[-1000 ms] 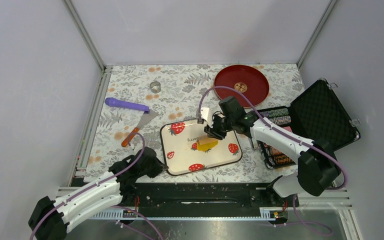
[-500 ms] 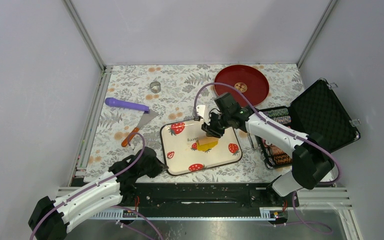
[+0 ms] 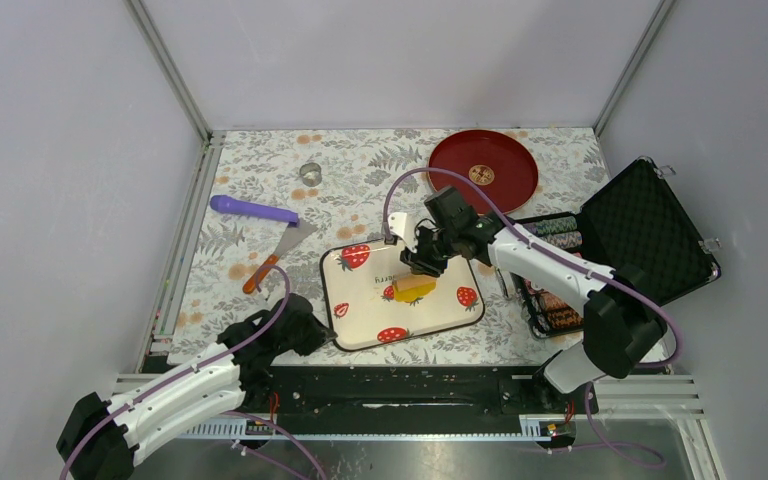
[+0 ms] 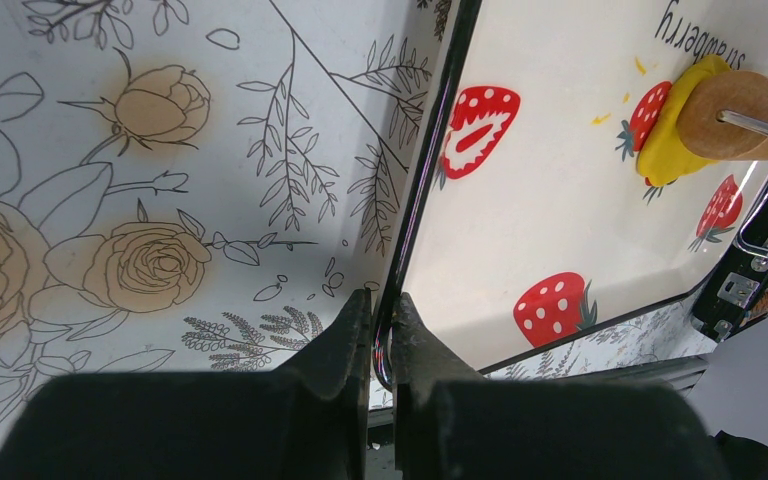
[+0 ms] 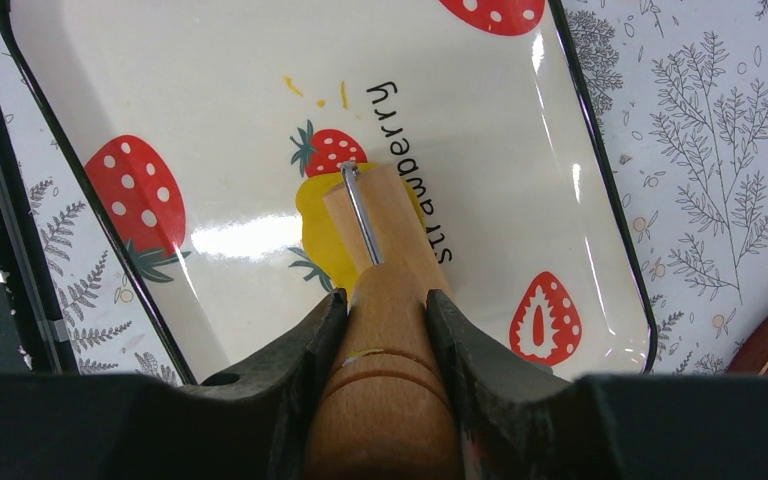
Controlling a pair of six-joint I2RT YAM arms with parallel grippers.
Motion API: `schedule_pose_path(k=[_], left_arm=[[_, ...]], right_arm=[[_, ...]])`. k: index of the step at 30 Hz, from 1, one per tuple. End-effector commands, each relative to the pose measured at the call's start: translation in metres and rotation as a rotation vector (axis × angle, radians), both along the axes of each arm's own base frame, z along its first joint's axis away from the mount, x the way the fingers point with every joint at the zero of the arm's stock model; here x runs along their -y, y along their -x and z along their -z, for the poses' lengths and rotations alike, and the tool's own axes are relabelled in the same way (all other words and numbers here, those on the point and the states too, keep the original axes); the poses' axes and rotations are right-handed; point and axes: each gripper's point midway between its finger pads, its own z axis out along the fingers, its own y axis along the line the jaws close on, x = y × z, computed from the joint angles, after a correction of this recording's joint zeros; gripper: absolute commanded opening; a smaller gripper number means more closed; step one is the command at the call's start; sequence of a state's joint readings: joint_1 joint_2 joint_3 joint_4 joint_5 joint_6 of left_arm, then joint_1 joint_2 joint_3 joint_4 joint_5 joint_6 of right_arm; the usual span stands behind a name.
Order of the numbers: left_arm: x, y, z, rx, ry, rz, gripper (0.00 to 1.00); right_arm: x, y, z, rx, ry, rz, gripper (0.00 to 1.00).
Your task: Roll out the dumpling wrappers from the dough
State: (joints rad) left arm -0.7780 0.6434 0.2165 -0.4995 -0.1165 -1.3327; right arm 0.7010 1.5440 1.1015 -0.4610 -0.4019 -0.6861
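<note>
white bench with a grey and orange flower print carries a cream tray printed with red strawberries. the left claw is closed on the tray's near rim, one finger on each side of it. the right claw grips the handle of a wooden rolling pin, whose barrel lies on the dough. this flattened yellow patch sits mid-tray, partly over a printed strawberry. tiny yellow printed marks lie just left of it.
</note>
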Motion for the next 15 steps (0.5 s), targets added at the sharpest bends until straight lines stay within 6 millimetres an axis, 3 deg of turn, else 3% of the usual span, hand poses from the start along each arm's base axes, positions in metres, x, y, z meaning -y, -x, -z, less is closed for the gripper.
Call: schedule_pose_path(k=[1,15], left_arm=[[-0.02,0.006,0.019,-0.041,-0.092,-0.037,0.0],[-0.02,0.006,0.019,-0.04,-0.091,-0.037,0.0]], right_arm=[[0.067,0.093,0.077,-0.387,0.357,-0.02,0.0],[0.072,0.114,0.076,-0.447,0.334,-0.036,0.0]])
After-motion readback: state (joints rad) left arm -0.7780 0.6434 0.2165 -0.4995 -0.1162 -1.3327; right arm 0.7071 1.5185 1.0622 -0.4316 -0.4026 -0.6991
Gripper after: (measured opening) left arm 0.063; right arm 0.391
